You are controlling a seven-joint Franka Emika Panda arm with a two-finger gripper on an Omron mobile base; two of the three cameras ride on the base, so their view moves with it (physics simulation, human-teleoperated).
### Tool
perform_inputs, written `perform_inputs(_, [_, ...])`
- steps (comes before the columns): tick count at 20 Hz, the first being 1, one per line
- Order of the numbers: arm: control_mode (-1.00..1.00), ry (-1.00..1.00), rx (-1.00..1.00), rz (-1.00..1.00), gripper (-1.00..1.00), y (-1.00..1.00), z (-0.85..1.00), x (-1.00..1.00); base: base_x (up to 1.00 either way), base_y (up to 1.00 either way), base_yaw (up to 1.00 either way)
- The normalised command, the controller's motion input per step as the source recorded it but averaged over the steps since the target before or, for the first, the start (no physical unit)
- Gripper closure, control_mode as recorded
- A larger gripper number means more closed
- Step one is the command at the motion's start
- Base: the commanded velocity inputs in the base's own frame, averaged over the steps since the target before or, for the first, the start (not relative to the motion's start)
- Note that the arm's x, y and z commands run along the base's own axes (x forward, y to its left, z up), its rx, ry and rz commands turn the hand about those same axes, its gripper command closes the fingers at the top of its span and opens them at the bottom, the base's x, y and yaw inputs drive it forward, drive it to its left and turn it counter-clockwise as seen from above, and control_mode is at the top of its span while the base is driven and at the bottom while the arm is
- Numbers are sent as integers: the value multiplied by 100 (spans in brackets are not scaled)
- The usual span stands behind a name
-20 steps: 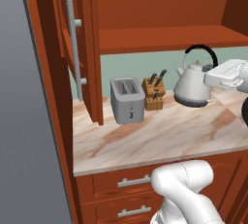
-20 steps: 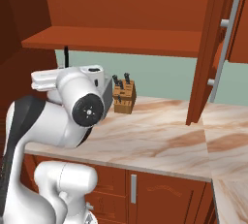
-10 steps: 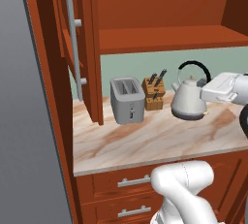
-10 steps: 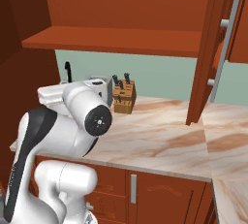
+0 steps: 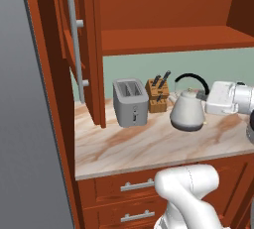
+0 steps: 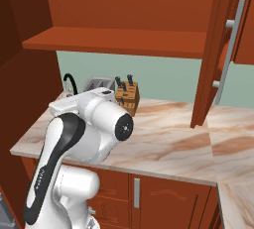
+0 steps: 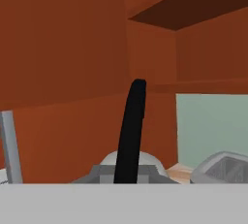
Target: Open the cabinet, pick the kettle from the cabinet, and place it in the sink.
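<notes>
Standing by the left base camera and reading left to right: the cabinet (image 5: 82, 49) door hangs swung open with its long grey handle, then the toaster (image 5: 130, 101) and the knife block (image 5: 158, 94) sit on the tabletop (image 5: 144, 146), and then comes the kettle (image 5: 188, 109), with the pincer (image 5: 204, 95) at its right — the white hand reaches in from that side. The pincer is closed on the kettle's thin black handle; in the hand view that arch rises straight up the middle, directly ahead of the fingers, with the silver dome just below it. So the kettle hangs immediately in front of and slightly under the pincer, upright, its body low over the tabletop — whether it touches the marble I cannot tell. The toaster lies beyond the kettle from the pincer, close enough to clip in a careless swing. The sink is not in sight from here, so the carry likely needs the arm or base to turn away first.
</notes>
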Motion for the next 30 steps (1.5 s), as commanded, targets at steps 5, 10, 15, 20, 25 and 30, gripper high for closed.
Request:
perform_inputs(5, [-100,0,-1,9,100,4,-32,22,0,0,0])
perform_inputs(10, [-100,-1,0,2,100,9,-26,27,0,0,0])
perform_inputs(15, [-100,-2,0,3,100,5,-21,22,0,0,0])
perform_inputs(20, [-100,0,0,5,100,0,-4,3,0,0,0])
perform_inputs(25, [-100,0,0,0,100,0,0,0,0,0,0])
perform_inputs(30, [-100,0,0,0,100,0,0,0,0,0,0])
